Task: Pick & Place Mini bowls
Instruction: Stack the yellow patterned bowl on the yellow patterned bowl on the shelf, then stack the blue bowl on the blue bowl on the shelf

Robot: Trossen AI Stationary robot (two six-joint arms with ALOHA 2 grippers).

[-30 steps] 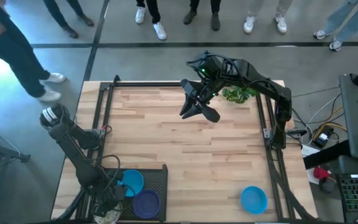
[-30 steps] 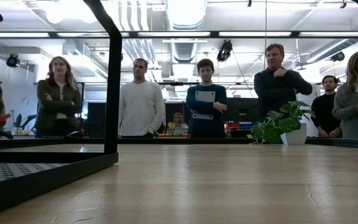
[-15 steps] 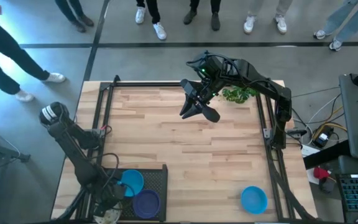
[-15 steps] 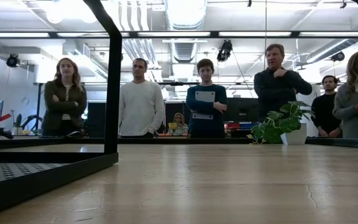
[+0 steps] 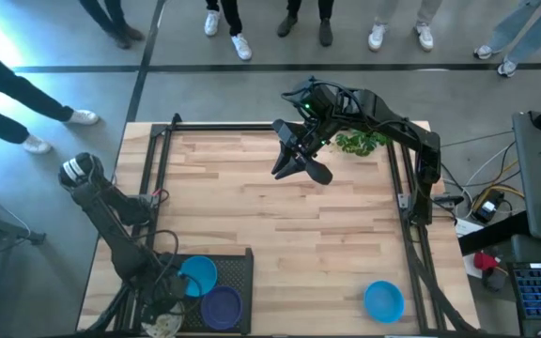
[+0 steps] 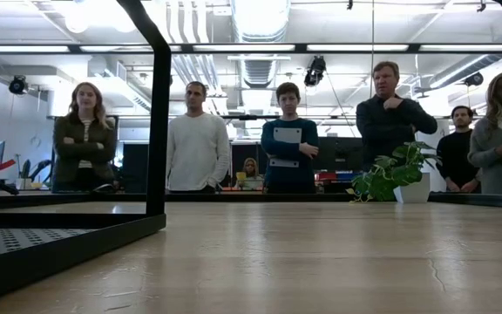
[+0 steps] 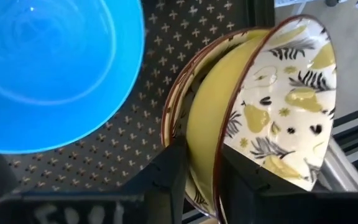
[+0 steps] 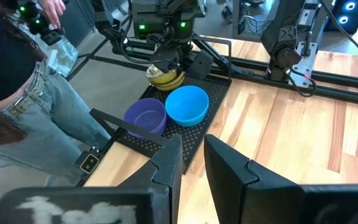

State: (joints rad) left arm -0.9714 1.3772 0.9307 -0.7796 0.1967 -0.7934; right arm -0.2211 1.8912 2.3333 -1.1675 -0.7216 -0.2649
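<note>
A black perforated tray (image 5: 242,272) lies at the table's near left. It holds a bright blue mini bowl (image 5: 198,275) and a purple mini bowl (image 5: 222,305). At the tray's near left corner my left gripper (image 5: 164,310) is shut on a cream patterned mini bowl (image 7: 284,106), which stands tilted on edge. Behind it shows the rim of a second cream bowl (image 7: 168,112). Another blue mini bowl (image 5: 383,300) rests on the table's near right. My right gripper (image 5: 299,167) hangs high over the table's far middle, open, with nothing between its fingers. My left gripper pinches the cream bowl's wall at its rim (image 7: 211,163). One finger (image 7: 244,183) lies on the patterned inside and the other finger (image 7: 166,174) on the yellow-green outside. The fingers come from above, slanting down. The bowl stands tilted, its opening turned sideways; what its lower edge rests on is hidden.
A potted green plant (image 5: 360,143) stands at the table's far right, close to the right arm. A black frame (image 5: 167,131) runs round the table. People stand beyond the far edge (image 6: 288,135). Bare wood lies across the table's middle (image 5: 280,235).
</note>
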